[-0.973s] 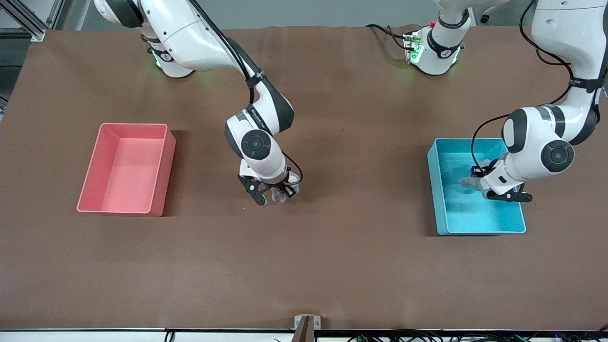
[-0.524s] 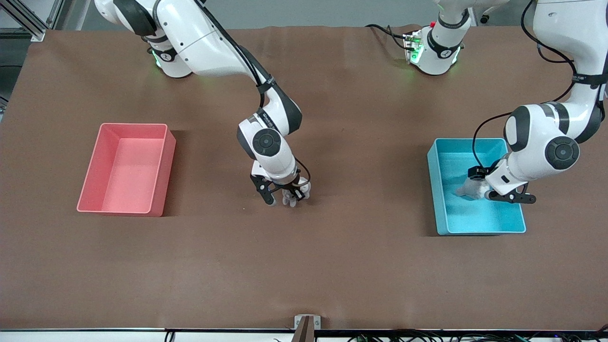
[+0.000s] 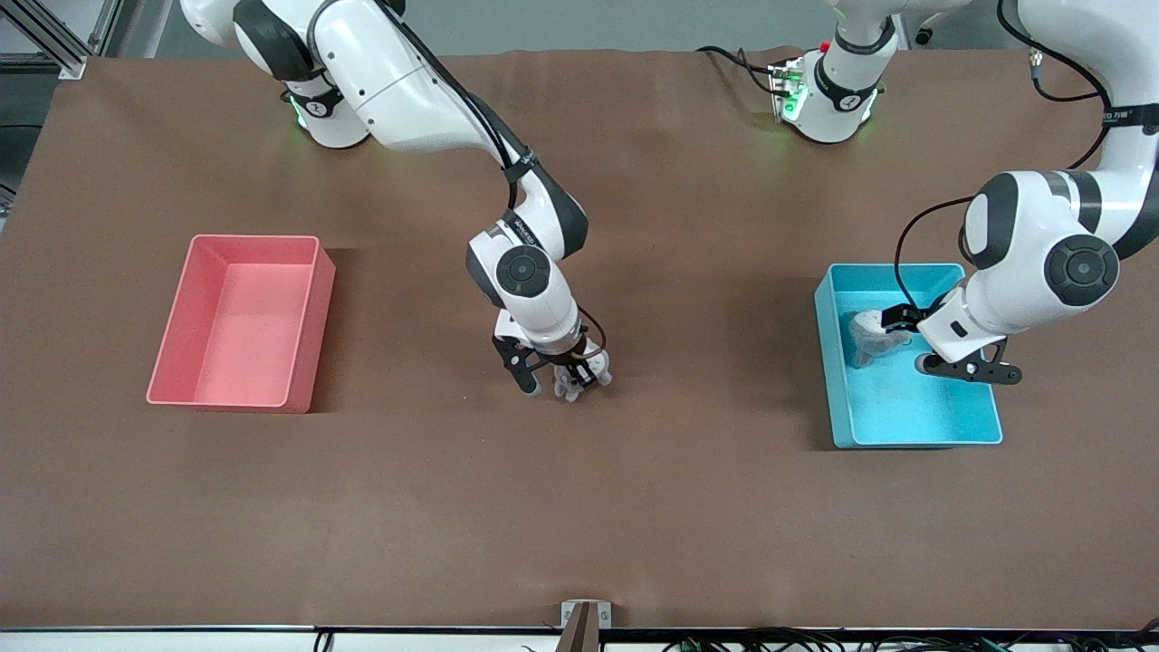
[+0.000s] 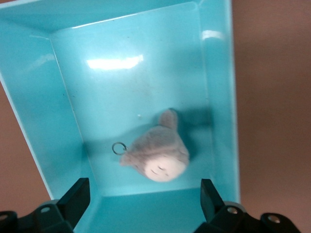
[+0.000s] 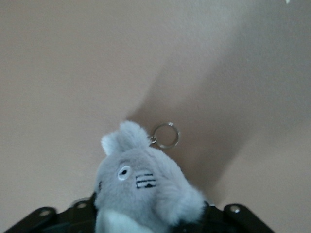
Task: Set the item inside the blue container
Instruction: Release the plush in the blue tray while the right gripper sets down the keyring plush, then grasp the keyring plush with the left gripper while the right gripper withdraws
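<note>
There are two little grey plush keychains in play here, and one of them is already home: a grey plush toy with a metal ring lies loose on the floor of the blue container, close to the wall on the side facing the middle of the table. The left gripper hangs over that bin with its jaws apart and nothing between them; in the left wrist view both fingertips stand wide of the toy and well clear above it, so that drop looks finished to me. The right gripper is over the bare brown table about midway between the two bins, and it is letting go of a second grey plush, whose face and key ring stick out past the fingers in the right wrist view. The pink bin sits empty toward the right arm's end. My read is that the step in hand is setting this second toy down on the table. What that calls for next is the right jaws opening wide enough to free the toy, and the right gripper then lifting clear of it
</note>
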Robot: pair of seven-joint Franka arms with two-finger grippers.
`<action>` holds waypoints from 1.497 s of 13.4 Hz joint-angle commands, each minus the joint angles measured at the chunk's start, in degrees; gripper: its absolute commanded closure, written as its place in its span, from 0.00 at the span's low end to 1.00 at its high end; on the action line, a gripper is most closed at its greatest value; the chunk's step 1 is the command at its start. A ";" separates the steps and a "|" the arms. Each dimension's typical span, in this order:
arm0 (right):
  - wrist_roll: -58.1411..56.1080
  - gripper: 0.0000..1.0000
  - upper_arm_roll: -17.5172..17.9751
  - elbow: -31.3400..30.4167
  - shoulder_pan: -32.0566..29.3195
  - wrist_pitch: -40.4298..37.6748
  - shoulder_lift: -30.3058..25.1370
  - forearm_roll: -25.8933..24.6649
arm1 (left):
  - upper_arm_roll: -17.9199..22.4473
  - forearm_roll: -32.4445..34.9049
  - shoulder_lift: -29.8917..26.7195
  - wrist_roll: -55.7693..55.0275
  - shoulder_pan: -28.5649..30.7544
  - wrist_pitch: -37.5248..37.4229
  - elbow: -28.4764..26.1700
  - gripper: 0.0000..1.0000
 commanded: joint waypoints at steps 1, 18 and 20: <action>-2.72 0.00 -0.36 0.90 -0.89 -2.66 -1.44 -1.96 | -3.87 0.13 -0.45 -3.87 -0.03 -6.14 4.34 0.00; -80.03 0.00 -0.98 4.76 -33.12 -50.03 -24.20 -7.84 | -15.59 -0.05 23.62 -78.65 -21.37 2.96 29.66 0.00; -86.72 0.00 -0.98 4.85 -36.82 -50.39 -25.52 -10.47 | -15.49 0.04 25.82 -81.83 -23.14 9.89 30.01 0.00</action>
